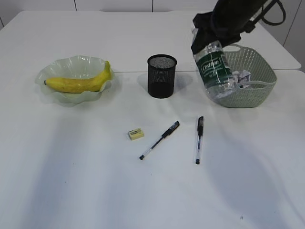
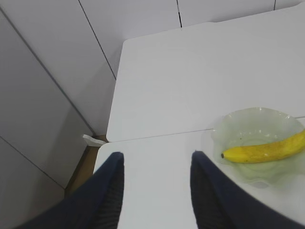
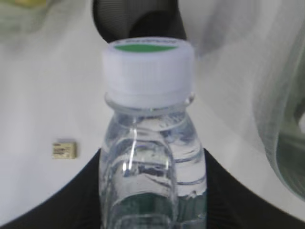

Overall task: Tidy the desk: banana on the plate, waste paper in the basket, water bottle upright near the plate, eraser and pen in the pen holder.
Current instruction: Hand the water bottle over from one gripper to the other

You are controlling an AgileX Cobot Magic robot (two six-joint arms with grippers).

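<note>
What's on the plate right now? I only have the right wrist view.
Observer: The banana lies in the plate.
Operator: Where are the pens? I can't see any.
Observer: The slanted pen and the straighter pen both lie on the table, in front of the pen holder, not in it.

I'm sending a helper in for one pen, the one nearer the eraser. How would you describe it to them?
Start at the black mesh pen holder in the middle of the table and look down toward the front edge. Two pens lie there; take the left pen, beside the small yellow eraser. It lies slanted, while the right pen lies almost straight.
</note>
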